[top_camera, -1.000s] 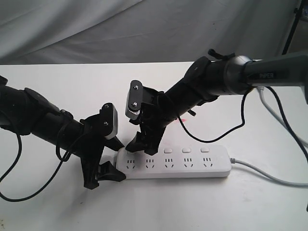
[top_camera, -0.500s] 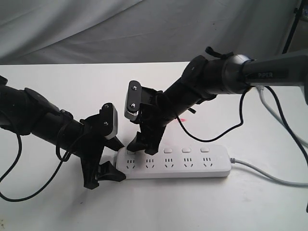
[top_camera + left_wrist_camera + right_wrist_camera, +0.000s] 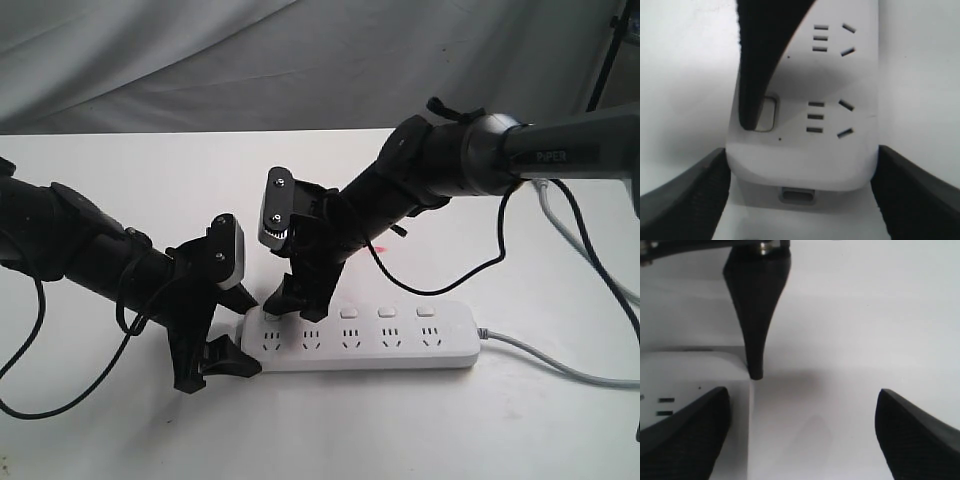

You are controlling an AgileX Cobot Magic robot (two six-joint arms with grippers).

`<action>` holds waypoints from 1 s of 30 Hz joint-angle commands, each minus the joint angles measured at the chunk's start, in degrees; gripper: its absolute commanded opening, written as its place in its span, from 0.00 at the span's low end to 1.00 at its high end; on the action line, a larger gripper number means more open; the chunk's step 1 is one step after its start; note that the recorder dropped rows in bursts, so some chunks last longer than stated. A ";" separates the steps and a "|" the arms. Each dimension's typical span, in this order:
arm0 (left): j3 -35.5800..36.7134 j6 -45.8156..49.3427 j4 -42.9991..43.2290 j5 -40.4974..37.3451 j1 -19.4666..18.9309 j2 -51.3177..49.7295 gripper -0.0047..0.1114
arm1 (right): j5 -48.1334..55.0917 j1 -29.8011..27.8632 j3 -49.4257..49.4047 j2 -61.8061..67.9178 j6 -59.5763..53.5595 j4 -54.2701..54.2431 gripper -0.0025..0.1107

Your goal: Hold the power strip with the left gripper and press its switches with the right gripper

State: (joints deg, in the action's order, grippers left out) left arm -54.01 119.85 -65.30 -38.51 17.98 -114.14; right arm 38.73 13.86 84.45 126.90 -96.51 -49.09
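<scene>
The white power strip lies lengthwise on the white table, its grey cord trailing right. My left gripper is shut on its left end. In the left wrist view both fingers press the sides of the power strip. My right gripper stands open over that same end. One of its fingers rests its tip on the end switch. Three switches show further right. In the right wrist view the right gripper gapes wide beside the strip.
A grey cloth backdrop hangs behind the table. Black arm cables loop over the table at left and right. A pale cable and a black stand sit at the far right.
The right gripper has stayed in about the same place over the strip's left end. The left gripper and the strip have stayed put.
</scene>
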 commanded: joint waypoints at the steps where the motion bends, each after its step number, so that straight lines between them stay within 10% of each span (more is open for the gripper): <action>1: -0.34 0.04 -0.42 0.79 0.26 -0.14 0.04 | -0.22 0.37 -0.61 1.35 -1.08 1.52 0.67; 30: -0.34 0.04 -0.42 0.79 0.26 -0.14 0.04 | 7.54 -0.95 3.33 -3.34 1.22 1.01 0.67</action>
State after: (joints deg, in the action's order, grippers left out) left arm -54.01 119.85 -65.30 -38.51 17.98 -114.14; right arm 45.76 13.65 87.49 124.10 -95.83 -48.60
